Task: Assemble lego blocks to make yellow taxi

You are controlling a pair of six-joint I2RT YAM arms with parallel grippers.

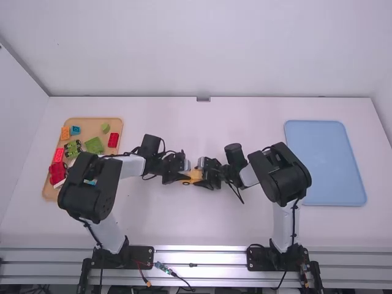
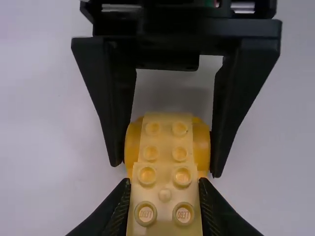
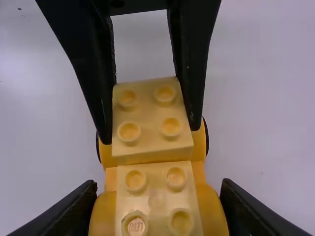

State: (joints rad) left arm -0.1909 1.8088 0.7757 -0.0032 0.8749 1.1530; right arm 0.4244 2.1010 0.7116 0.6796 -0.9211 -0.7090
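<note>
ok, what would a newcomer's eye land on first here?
First the yellow block assembly, between the left gripper and the right gripper, which meet nose to nose near the middle of the table. Next the big light-blue tray at the right. Then the tan tray at the left with its red, green, blue and orange pieces, the left arm partly over it.

Open table (image 1: 245,122) beyond — left arm (image 1: 131,165), right arm (image 1: 282,174) apparently barring middle

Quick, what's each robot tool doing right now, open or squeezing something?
Left tool: closed, holding one end of the yellow blocks.
Right tool: part open, around the other end.
</note>
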